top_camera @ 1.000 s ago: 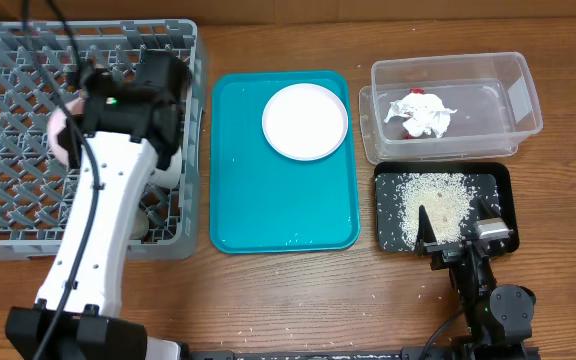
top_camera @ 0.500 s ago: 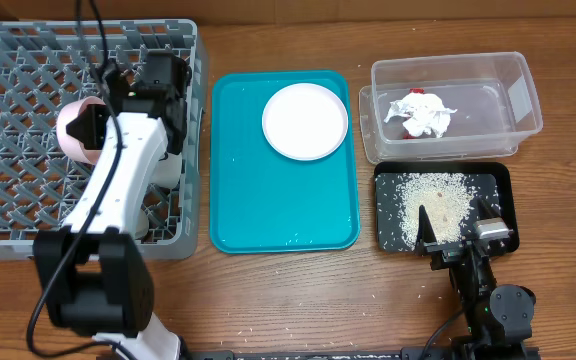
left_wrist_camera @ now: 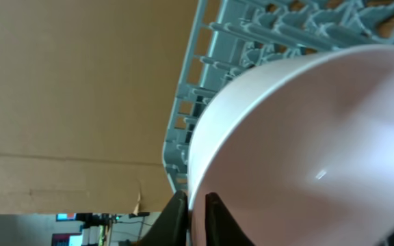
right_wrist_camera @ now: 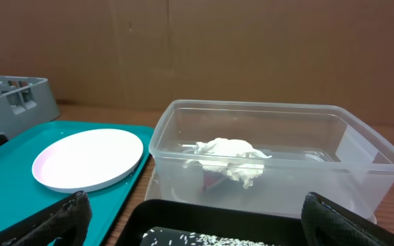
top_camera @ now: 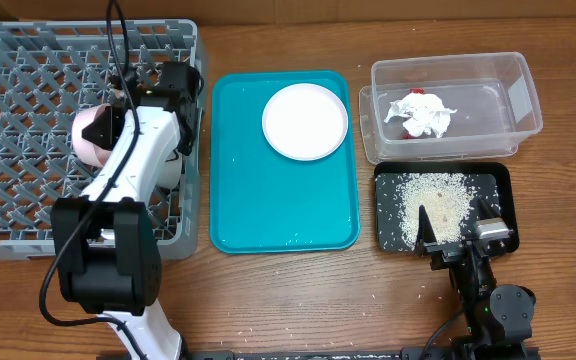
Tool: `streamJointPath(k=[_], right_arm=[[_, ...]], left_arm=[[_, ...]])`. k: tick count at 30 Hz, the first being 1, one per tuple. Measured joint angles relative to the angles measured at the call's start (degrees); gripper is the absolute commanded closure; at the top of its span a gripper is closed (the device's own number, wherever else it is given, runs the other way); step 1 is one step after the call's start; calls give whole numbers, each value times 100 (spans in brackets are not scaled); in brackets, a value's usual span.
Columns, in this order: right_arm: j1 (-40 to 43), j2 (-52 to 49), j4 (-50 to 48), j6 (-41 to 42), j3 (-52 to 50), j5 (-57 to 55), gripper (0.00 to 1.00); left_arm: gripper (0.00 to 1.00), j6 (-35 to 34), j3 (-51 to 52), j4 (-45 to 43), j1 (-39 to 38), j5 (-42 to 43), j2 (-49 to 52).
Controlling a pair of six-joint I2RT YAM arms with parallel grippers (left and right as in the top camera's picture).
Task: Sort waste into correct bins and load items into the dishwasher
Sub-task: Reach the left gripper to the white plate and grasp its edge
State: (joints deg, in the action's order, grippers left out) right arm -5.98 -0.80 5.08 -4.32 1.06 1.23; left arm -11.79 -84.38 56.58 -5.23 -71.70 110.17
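Moved: the left arm has folded back over the dish rack (top_camera: 18, 90), carrying the small pink bowl (top_camera: 93, 138) from the rack's left side toward its middle; nothing else has shifted.
Left hand (left_wrist_camera: 193, 208): its fingers stand close together on either side of the bowl's rim and pinch it. The bowl is tipped on its side above the lattice, and I cannot tell whether it touches the floor yet.
Meaning for the task: to my eye the bowl is being placed in the rack, and letting go looks like the step in hand.
Dish rack: besides the bowl, something pale shows under the arm, too hidden to name.
Teal tray (top_camera: 268, 200): it holds only the pale pink plate (top_camera: 305, 121), at its far right corner, not yet loaded.
Clear tub (top_camera: 523, 95): crumpled white tissue (top_camera: 423, 113) lies in it, with a bit of red wrapper (right_wrist_camera: 214, 179) peeking from under it.
Black tray (top_camera: 498, 185): rice grains (top_camera: 428, 205) are spread across its floor.
Right hand (top_camera: 457, 224): its fingers are spread wide and empty, poised over the black tray's near edge.
Counter (top_camera: 298, 300): a few stray grains lie near its front edge.
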Motion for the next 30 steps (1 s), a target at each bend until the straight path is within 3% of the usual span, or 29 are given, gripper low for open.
streamJointPath(k=[3,7,14,19,21,25,30], right_arm=[[0,0,2,2,0,0,0],[0,0,0,0,0,0,0],[0,0,0,2,0,2,0],[0,0,2,2,0,0,0],[0,0,0,2,0,0,0],[0,0,0,2,0,0,0],[0,0,2,2,0,0,0]], left_arm=[[75,2,0,205,-122,133,0],[38,-15,2,490,-374,415,0],[39,-70,-304,1167,-817,1532,-4],[34,-72,-1471,1545,-931,3364,-260],[26,-96,-1947,1344,-1014,4393,-535],[32,-157,-2343,568,-1281,6205,-981],[38,-181,-2378,85,-1600,7173,-804]])
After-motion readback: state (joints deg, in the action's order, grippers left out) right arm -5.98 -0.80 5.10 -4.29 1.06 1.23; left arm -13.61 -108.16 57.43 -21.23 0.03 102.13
